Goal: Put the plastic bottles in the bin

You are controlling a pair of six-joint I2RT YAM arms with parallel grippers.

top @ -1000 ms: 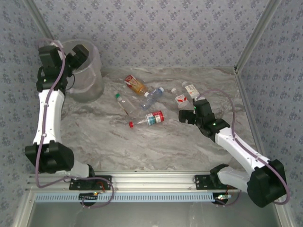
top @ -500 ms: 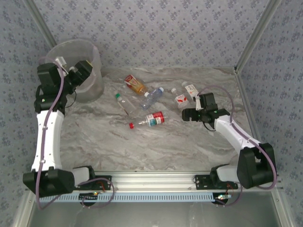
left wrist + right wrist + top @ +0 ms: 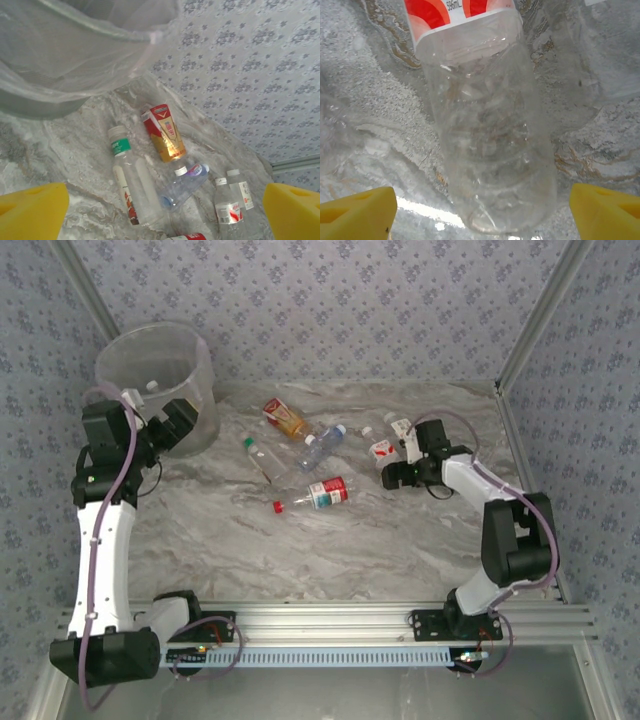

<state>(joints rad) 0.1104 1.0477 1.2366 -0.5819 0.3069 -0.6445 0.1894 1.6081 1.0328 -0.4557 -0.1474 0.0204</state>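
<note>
Bin stands upright at the far left of the table, with a clear liner over its rim. My left gripper hangs at the bin's right side, close to the wall; I can't tell if it touches. Its fingers are spread wide with nothing between them.

One white-capped bottle is already in the bin; every other bottle I can make out lies on the table, outside the bin:
- Just right of the bin is the green-cap bottle, on its side.
- Next right, farther back, is the orange-label bottle.
- Then comes the blue-cap bottle, lying slantwise.
- Below those in the top view, still right of the bin, is the red-cap bottle with a red label.
- Well right of the bin, side by side, are the small red-label bottle and the small white-label bottle.

My right gripper is farthest right of the bin, low at the base of the small red-label bottle. Its fingers stand apart, one on each side of the clear body, with gaps both sides and no grip.
</note>
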